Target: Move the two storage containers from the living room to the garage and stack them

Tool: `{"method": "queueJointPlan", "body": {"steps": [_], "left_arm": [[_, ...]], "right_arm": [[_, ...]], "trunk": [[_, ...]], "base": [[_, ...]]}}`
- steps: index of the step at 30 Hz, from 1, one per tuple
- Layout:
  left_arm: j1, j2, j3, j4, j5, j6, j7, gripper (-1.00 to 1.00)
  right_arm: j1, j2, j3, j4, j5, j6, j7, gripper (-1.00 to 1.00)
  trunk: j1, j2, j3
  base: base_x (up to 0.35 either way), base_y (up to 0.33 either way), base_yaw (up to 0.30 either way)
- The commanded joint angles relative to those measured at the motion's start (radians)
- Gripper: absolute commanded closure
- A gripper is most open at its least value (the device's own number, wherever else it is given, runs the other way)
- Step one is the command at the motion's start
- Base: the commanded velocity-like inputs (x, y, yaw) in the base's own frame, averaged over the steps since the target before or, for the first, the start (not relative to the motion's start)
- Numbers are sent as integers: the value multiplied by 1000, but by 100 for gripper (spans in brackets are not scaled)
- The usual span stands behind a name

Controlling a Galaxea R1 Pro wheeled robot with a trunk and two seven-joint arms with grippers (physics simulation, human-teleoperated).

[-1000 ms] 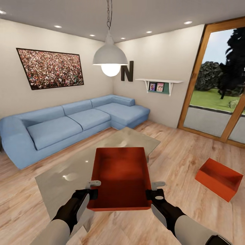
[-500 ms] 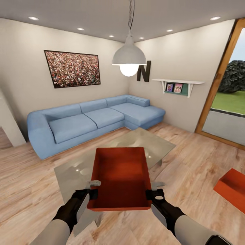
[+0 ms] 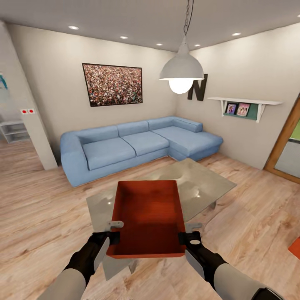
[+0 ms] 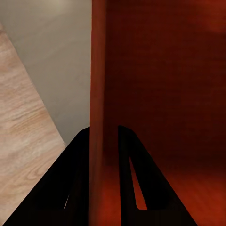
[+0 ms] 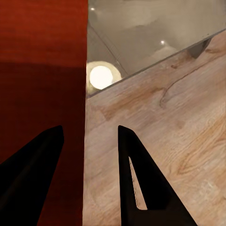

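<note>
The bin (image 3: 146,216) is a red-orange rectangular tub with straight walls and no lid, its inside bare and a shade darker than its rim. It is held up in front of the robot, long side pointing away, above the near edge of the glass table (image 3: 204,183) and the wood-plank floor (image 3: 41,216).

The left claw (image 3: 112,233) grips the bin's left wall near the close corner. In the left wrist view its two dark fingers (image 4: 132,188) straddle that wall (image 4: 99,117), one outside and one inside, pressed narrow on it. The right claw (image 3: 189,235) sits at the right wall near the close corner. In the right wrist view one finger (image 5: 136,179) lies outside the wall over the floor and the other lies on the bin's red side (image 5: 42,94); the gap between them looks wider, and contact with the wall cannot be told for sure, though the bin hangs level between the two claws.

Both arms reach forward from the bottom of the head view, pale grey forearms slanting toward each other, wrists turned inward to the bin.

A red-orange corner of the second bin (image 3: 295,248) shows on the floor at the far right edge. Behind the table stand a blue sofa (image 3: 137,143), a hanging lamp (image 3: 181,71) and a wall picture (image 3: 112,84).
</note>
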Motion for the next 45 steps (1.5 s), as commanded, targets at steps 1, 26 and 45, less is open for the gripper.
{"method": "queueJointPlan", "body": {"steps": [1,26,45], "left_arm": [[-1,-1,16,-5,-14,0,31,100],[-1,-1,16,-5,-14,-4,31,100],[-1,-1,16,-5,-14,-4,31,100]], "right_arm": [[0,13,6,-2,-14,5,-8,100],[0,14,6,-2,-14,7,-8,100],[0,14,6,-2,-14,7,-8,100]], "trunk": [[0,-1,-2],[0,-1,-2],[0,-1,-2]], "base": [[0,0,292],[0,0,291],[0,0,290]]}}
